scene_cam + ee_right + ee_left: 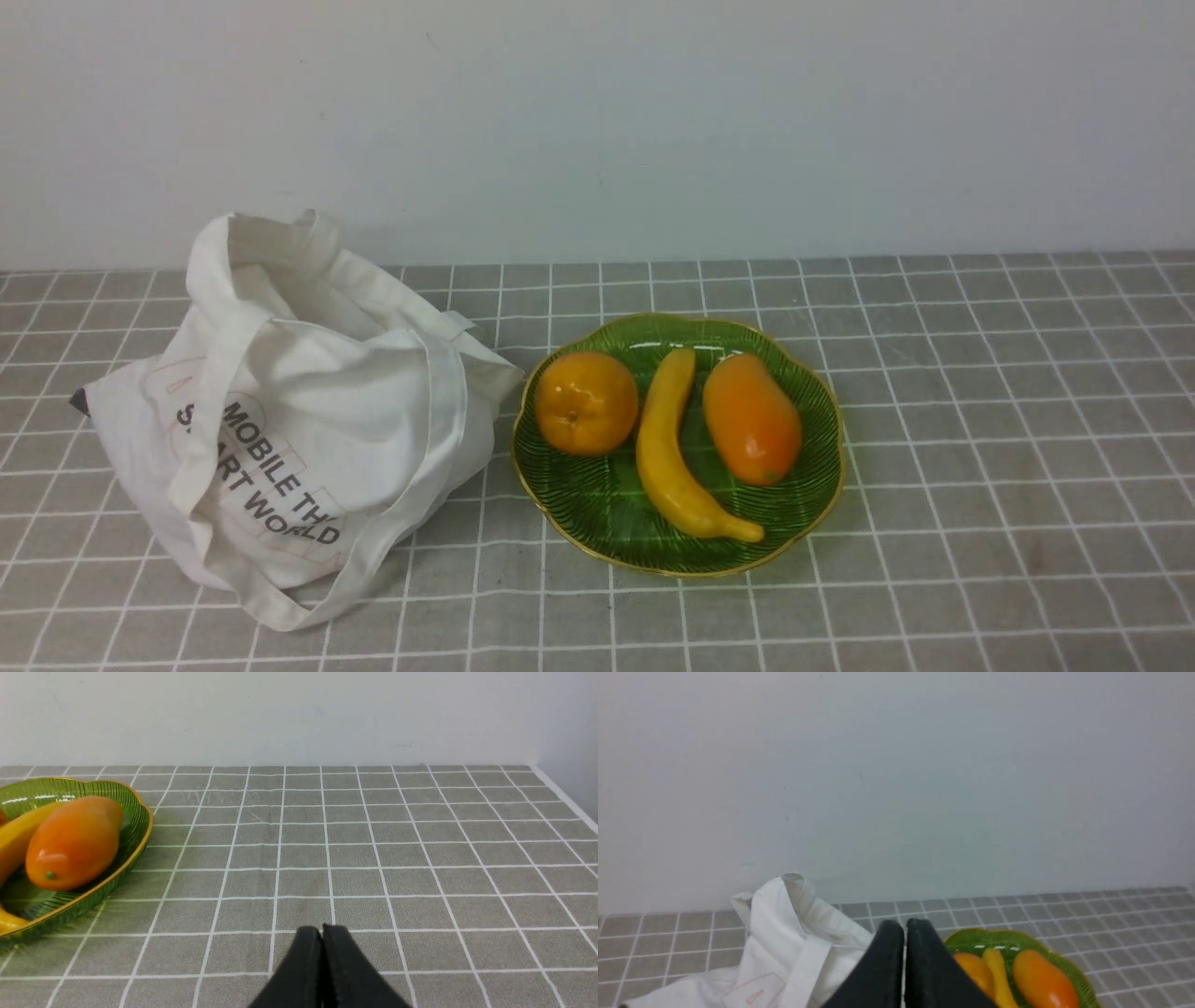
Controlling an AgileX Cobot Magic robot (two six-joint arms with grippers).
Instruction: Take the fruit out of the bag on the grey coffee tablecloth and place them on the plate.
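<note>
On the grey coffee tablecloth [980, 392] a white bag [299, 429] with black lettering slumps at the left, its mouth open toward the wall. Right of it stands the green plate [597, 504]. It holds three fruit: a round orange one [585, 402], a yellow banana [667, 448] and an oval orange one [752, 418]. Neither arm shows in the front view. My left gripper [904, 926] is shut and empty, set back from the bag [784, 933] and plate [971, 940]. My right gripper [322, 931] is shut and empty above bare cloth, right of the plate [135, 826].
A pale wall [597, 121] runs along the back of the cloth. In the right wrist view the cloth's right edge [565, 798] meets a white surface. The bag's long handles [425, 457] hang down its front.
</note>
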